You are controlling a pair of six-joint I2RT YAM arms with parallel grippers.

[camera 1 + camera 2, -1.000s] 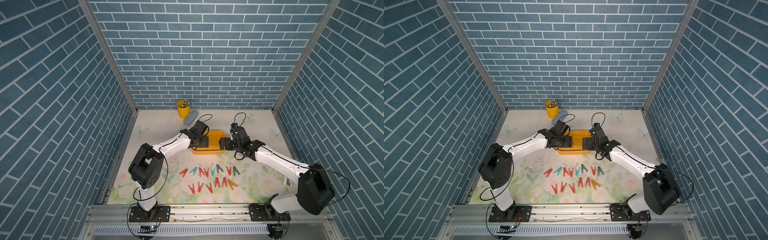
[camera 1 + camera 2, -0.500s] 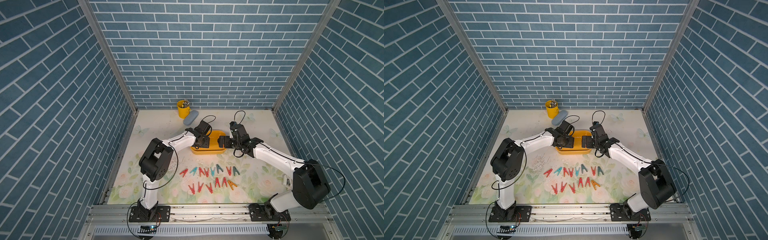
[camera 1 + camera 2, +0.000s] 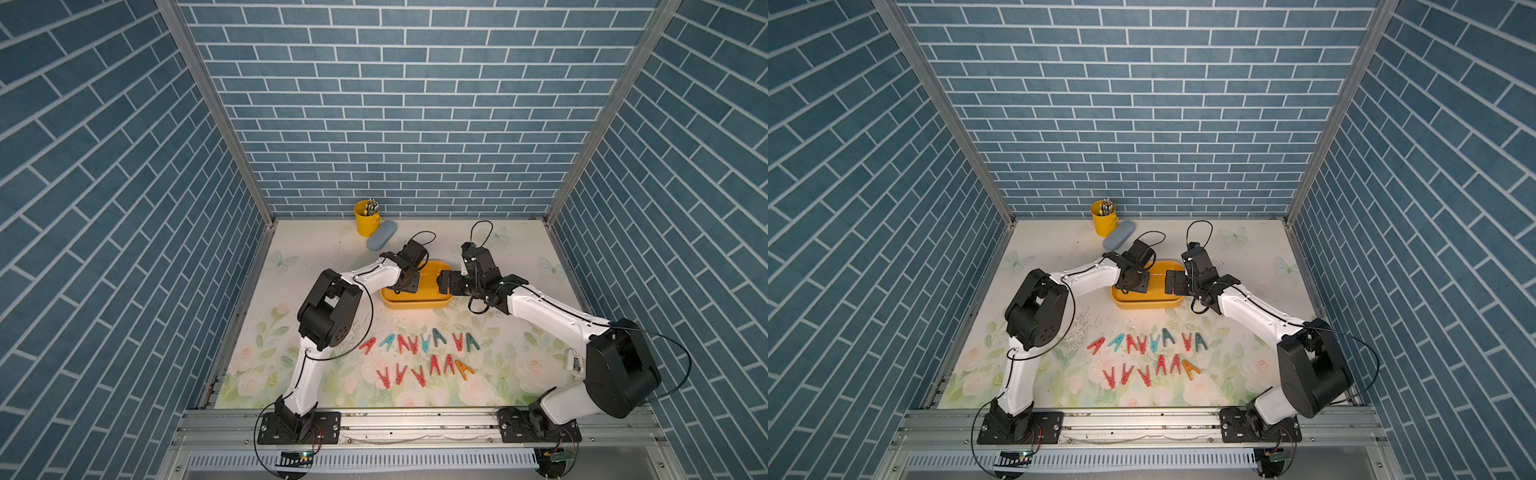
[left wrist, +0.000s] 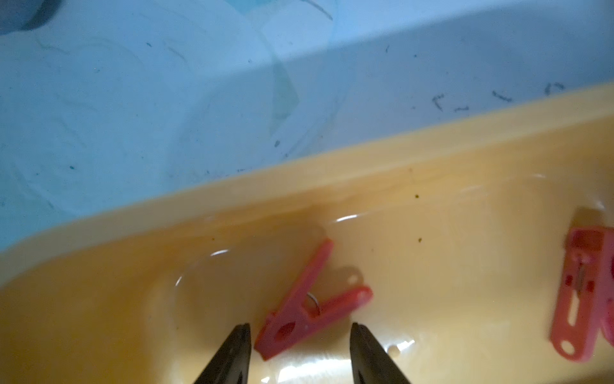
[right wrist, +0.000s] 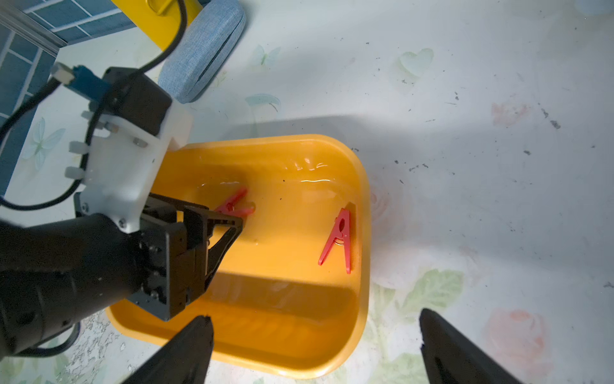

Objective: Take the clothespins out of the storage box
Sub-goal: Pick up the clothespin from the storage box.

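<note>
Floral tabletop (image 3: 316,257): most clothespins (image 3: 401,344) lie outside the storage box (image 3: 415,304); two lie inside. The left gripper (image 4: 299,327) straddles one without touching it, and the right gripper (image 5: 315,316) is spread wide.

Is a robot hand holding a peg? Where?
Nothing is held yet. The left gripper, open, straddles a red clothespin at its closed end; the right gripper is open, empty.

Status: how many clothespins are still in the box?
Mostly done: two rows of clothespins lie on the table. In hand: the left gripper is down in the storage box, jaws open either side of a red clothespin, not yet gripping. Left: that one and a second red clothespin; the right gripper hovers open at the box's end.
</note>
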